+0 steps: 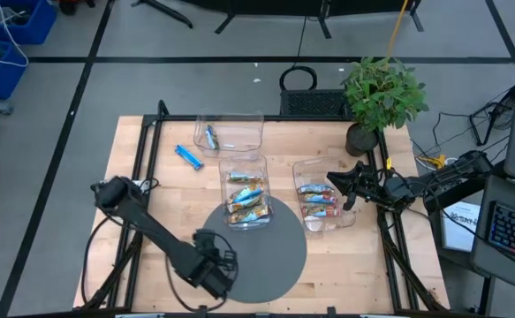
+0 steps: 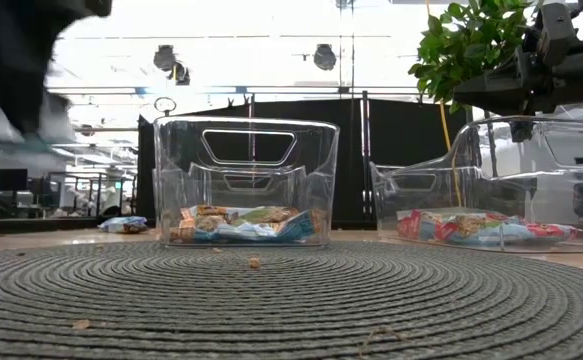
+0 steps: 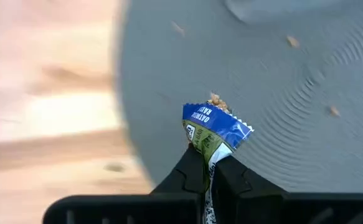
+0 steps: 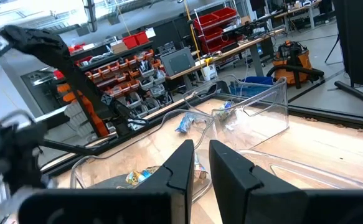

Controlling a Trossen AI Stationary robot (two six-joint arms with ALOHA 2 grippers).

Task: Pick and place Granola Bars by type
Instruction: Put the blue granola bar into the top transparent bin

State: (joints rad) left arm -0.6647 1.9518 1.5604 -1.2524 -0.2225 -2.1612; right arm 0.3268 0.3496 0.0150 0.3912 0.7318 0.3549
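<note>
Tool (image 3: 209,163) of left arm pinches a blue-green granola bar (image 3: 213,130)

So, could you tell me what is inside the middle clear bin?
The middle bin holds several tan granola bars with blue markings, piled; any lower ones are covered.

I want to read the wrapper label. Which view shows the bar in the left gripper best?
The left wrist view: the blue-and-green granola bar sits close up, pinched in the left gripper. The high view shows only the gripper over the mat; the other views miss it.
</note>
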